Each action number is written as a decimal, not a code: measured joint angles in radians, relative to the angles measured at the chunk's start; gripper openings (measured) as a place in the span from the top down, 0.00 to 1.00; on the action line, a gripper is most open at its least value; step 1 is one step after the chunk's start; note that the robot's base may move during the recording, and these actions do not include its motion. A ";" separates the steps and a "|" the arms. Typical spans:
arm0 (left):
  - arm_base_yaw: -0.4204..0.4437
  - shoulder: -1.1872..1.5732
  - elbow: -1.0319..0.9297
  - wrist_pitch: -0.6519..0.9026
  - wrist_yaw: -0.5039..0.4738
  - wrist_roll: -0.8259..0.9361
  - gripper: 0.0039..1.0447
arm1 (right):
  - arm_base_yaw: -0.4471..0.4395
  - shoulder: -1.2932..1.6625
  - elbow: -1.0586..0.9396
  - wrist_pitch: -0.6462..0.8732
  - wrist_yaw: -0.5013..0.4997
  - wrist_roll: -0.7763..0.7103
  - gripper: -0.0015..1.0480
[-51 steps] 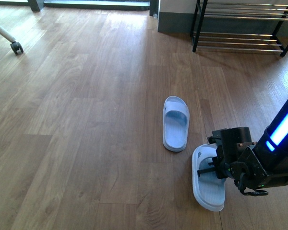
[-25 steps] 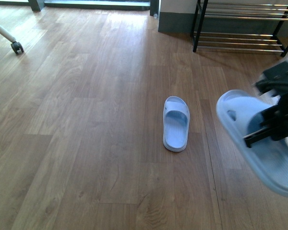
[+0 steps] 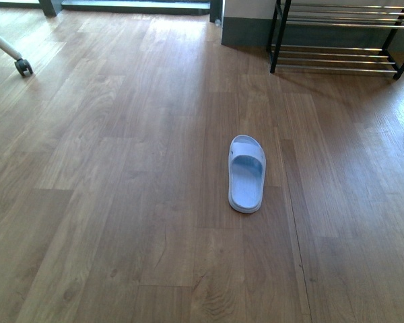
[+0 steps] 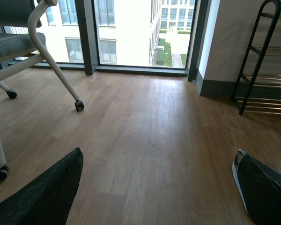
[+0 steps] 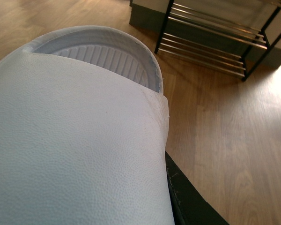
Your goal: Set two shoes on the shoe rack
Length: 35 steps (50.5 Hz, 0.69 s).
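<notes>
The shoes here are light blue slide sandals. One sandal (image 3: 246,173) lies flat on the wooden floor mid-room, toe toward the shoe rack (image 3: 337,47) at the far right. My right gripper (image 5: 150,197) is shut on the other sandal (image 5: 75,140), whose strap and ribbed footbed fill the right wrist view; one black finger (image 5: 189,204) shows beside the strap, the other is hidden. The shoe rack (image 5: 210,42) stands ahead of it with bare chrome bars. My left gripper (image 4: 157,187) hangs open over bare floor, holding nothing. Neither arm shows in the front view.
A wheeled chair (image 4: 18,47) on white legs stands near the left arm, and one caster (image 3: 23,66) shows at the far left of the front view. Floor-to-ceiling windows (image 4: 131,33) and a grey wall base (image 3: 246,33) lie beyond. The rack's black side loop (image 4: 260,56) stands by the wall.
My right gripper has lifted the second sandal off the floor, up and to the right, out of the front view. The sandal on the floor has not moved.
</notes>
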 joint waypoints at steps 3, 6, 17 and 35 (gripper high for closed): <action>0.000 0.000 0.000 0.000 0.000 0.000 0.09 | 0.001 -0.124 -0.046 -0.087 -0.013 0.064 0.98; 0.000 0.000 0.000 0.000 0.000 0.000 0.09 | 0.002 -0.178 -0.061 -0.103 -0.015 0.105 0.98; 0.000 0.000 0.000 0.000 0.000 0.000 0.09 | 0.002 -0.189 -0.059 -0.103 -0.016 0.140 0.98; 0.000 0.000 0.000 0.000 -0.003 0.000 0.09 | 0.003 -0.189 -0.059 -0.104 -0.022 0.145 0.98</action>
